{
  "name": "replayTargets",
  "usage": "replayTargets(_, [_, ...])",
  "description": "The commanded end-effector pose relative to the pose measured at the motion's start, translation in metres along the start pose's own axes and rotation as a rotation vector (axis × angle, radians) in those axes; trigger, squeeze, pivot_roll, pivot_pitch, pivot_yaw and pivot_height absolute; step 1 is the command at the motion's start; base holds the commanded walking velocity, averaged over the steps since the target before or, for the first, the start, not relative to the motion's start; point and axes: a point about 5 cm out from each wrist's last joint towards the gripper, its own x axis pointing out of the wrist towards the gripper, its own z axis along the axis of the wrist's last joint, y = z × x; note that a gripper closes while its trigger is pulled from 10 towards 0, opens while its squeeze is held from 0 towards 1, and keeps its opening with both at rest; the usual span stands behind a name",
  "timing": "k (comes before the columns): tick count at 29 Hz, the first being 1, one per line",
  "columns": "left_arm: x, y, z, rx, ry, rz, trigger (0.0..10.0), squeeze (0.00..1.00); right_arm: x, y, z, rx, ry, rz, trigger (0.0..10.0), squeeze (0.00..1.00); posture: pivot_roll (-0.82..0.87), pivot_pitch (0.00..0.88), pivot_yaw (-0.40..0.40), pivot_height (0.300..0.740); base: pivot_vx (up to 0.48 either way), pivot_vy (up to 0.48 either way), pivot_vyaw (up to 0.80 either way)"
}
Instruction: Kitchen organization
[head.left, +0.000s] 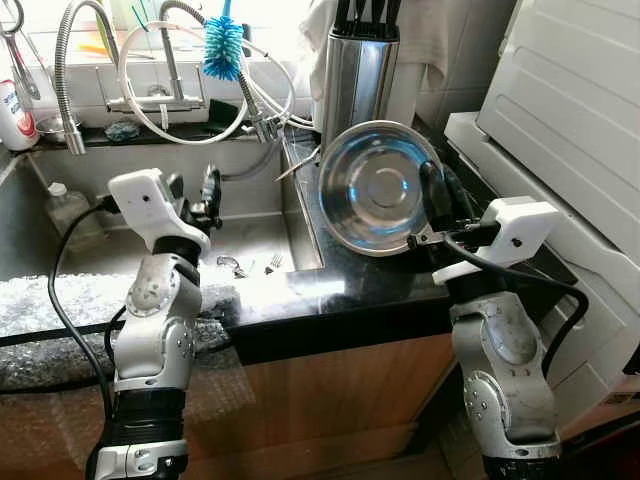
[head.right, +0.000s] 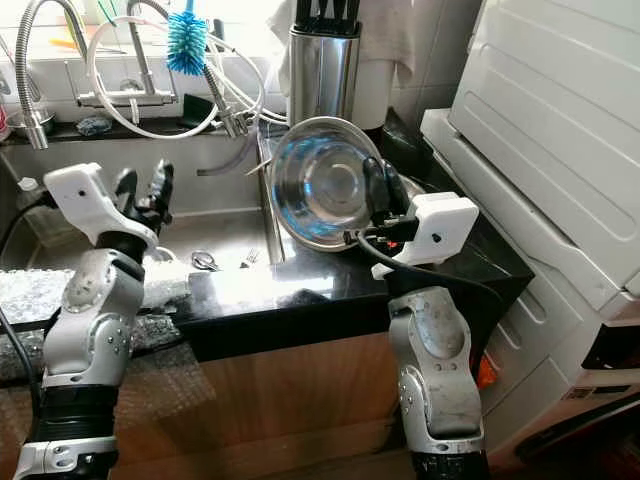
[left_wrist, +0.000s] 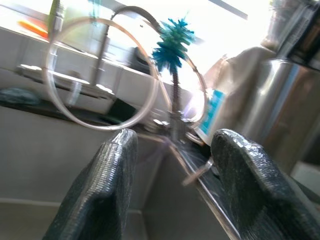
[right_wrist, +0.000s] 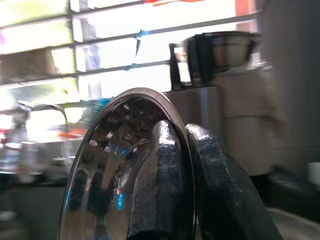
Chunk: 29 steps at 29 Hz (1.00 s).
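Observation:
A shiny steel bowl (head.left: 375, 188) is tilted on its edge above the black counter (head.left: 330, 295), its hollow facing me. My right gripper (head.left: 442, 203) is shut on the bowl's right rim, one finger (right_wrist: 159, 185) inside and one outside. My left gripper (head.left: 200, 195) is open with nothing in it, held over the sink (head.left: 250, 240); its fingers (left_wrist: 97, 190) point toward the tap hoses and a blue bottle brush (left_wrist: 172, 42).
A steel knife block (head.left: 355, 75) stands behind the bowl. A fork and small utensils (head.left: 250, 266) lie in the sink basin. A white appliance (head.left: 560, 120) rises at the right. Taps and hoses (head.left: 160, 80) line the back. Bubble wrap (head.left: 50, 300) covers the near-left counter.

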Motion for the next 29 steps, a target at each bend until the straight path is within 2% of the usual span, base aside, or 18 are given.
replayTargets(1, [0.001, -0.009, 0.011, 0.001, -0.027, -0.080, 10.0, 0.00, 0.003, 0.003, 0.007, 0.045, -0.030, 0.060, 10.0, 0.00, -0.14, 0.000, -0.060, 0.740, 0.000, 0.000, 0.00])
replayTargets(8, [-0.004, -0.018, 0.009, -0.007, 0.003, -0.162, 10.0, 0.00, 0.001, 0.000, 0.006, 0.085, -0.028, 0.081, 10.0, 0.00, -0.14, 0.000, -0.059, 0.740, 0.000, 0.000, 0.00])
replayTargets(9, [-0.005, -0.018, 0.007, 0.033, 0.012, -0.175, 10.0, 0.91, 0.000, -0.002, 0.005, 0.109, -0.029, 0.076, 10.0, 0.00, -0.14, 0.000, -0.057, 0.740, 0.000, 0.000, 0.00])
replayTargets(11, [-0.005, -0.018, 0.007, 0.033, 0.012, -0.175, 10.0, 0.91, 0.000, -0.002, 0.005, 0.109, -0.029, 0.076, 10.0, 0.00, -0.14, 0.000, -0.057, 0.740, 0.000, 0.000, 0.00])
replayTargets(12, [-0.007, -0.017, 0.006, 0.047, 0.020, -0.182, 10.0, 1.00, -0.001, -0.007, 0.003, 0.151, -0.032, 0.067, 10.0, 0.00, -0.13, 0.000, -0.058, 0.740, 0.000, 0.000, 0.00])
replayTargets(15, [-0.008, -0.015, 0.007, 0.031, 0.021, -0.183, 10.0, 1.00, -0.003, -0.013, 0.003, 0.196, -0.038, 0.049, 10.0, 0.00, -0.13, 0.000, -0.059, 0.740, 0.000, 0.000, 0.00])
replayTargets(21, [-0.007, -0.001, 0.011, 0.026, 0.007, -0.103, 10.0, 1.00, -0.004, -0.021, 0.003, 0.199, -0.038, 0.029, 10.0, 0.00, -0.13, 0.000, -0.058, 0.740, 0.000, 0.000, 0.00])
replayTargets(27, [-0.008, -0.006, 0.014, -0.050, 0.001, -0.156, 10.0, 1.00, -0.005, -0.027, 0.002, 0.204, -0.039, 0.012, 10.0, 0.00, -0.13, 0.000, -0.059, 0.740, 0.000, 0.000, 0.00])
replayTargets(29, [-0.009, -0.013, 0.015, -0.076, 0.014, -0.213, 10.0, 1.00, -0.005, -0.028, 0.002, 0.208, -0.038, 0.009, 10.0, 0.00, -0.13, 0.000, -0.059, 0.740, 0.000, 0.000, 0.00])
